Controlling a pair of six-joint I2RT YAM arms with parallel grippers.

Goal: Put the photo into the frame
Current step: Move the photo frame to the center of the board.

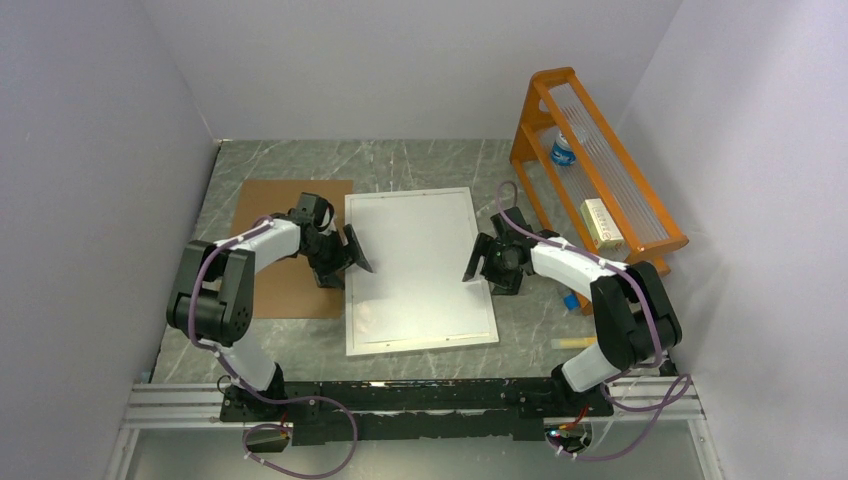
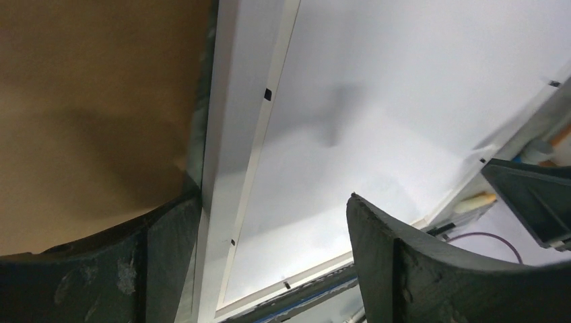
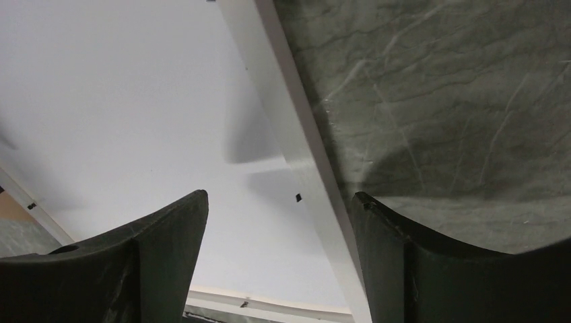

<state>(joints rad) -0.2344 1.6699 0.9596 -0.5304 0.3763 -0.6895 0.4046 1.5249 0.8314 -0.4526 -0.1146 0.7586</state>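
The frame (image 1: 349, 270) lies flat in the middle of the table, a narrow white-silver border around a plain white sheet (image 1: 415, 260). No printed side shows, so I cannot tell whether this sheet is the photo's reverse. My left gripper (image 1: 355, 250) stands open astride the frame's left border (image 2: 229, 134), one finger over the brown board and the other over the white sheet (image 2: 377, 114). My right gripper (image 1: 480, 262) is open astride the right border (image 3: 296, 155), with the white sheet (image 3: 121, 101) to its left. Neither the left gripper (image 2: 273, 195) nor the right gripper (image 3: 279, 195) holds anything.
A brown backing board (image 1: 285, 215) lies left of the frame, beside its edge (image 2: 87, 101). An orange rack (image 1: 590, 160) at the back right holds a bottle (image 1: 563, 150) and a box (image 1: 603, 222). Grey marble table (image 3: 438, 87) lies right of the frame.
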